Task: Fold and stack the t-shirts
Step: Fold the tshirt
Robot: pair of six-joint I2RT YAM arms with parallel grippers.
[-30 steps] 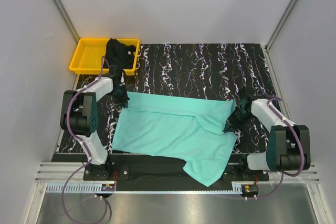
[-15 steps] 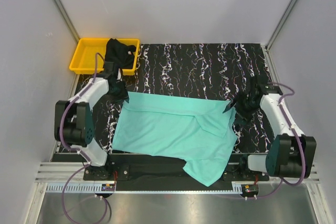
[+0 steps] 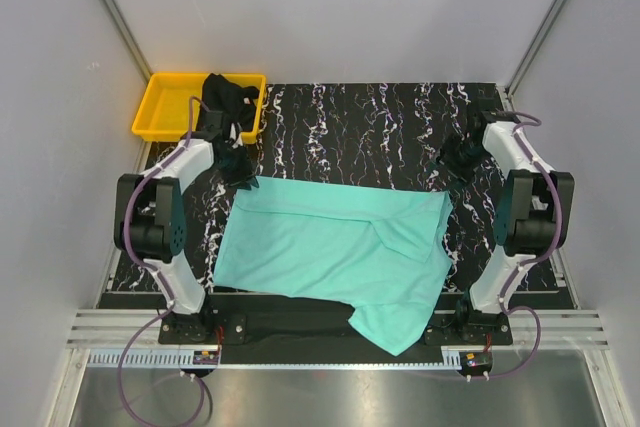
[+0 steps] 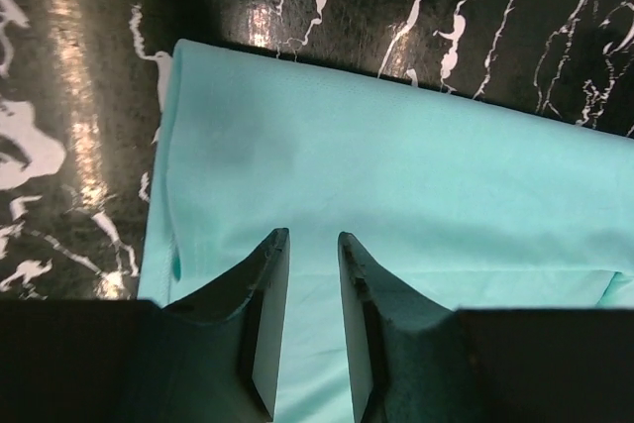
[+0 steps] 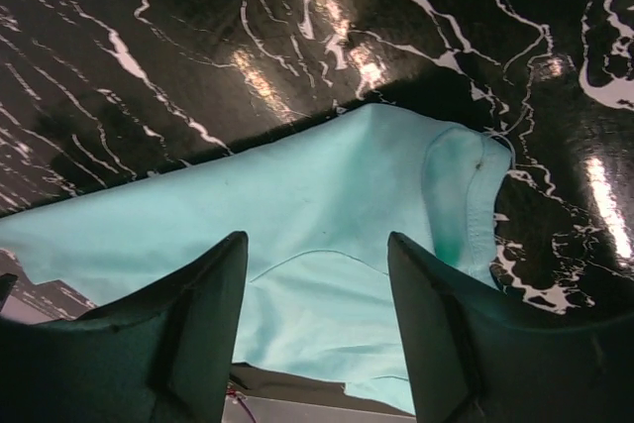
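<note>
The turquoise t-shirt lies spread and partly folded on the black marbled table, with one flap hanging over the near edge. The black t-shirt sits crumpled in the yellow tray. My left gripper hovers just beyond the teal shirt's far left corner. In the left wrist view the gripper is narrowly open over the teal cloth, with nothing between its jaws. My right gripper hangs off the far right corner. Its wrist view shows the gripper wide open above the cloth.
The yellow tray stands at the table's far left corner. White walls with metal posts close in the left, right and back. Both arm bases and a metal rail run along the near edge.
Both grippers have opened and let go of the teal shirt's far corners. The right arm has swung back towards the far right; the left gripper has drawn slightly away. The shirt lies still.
</note>
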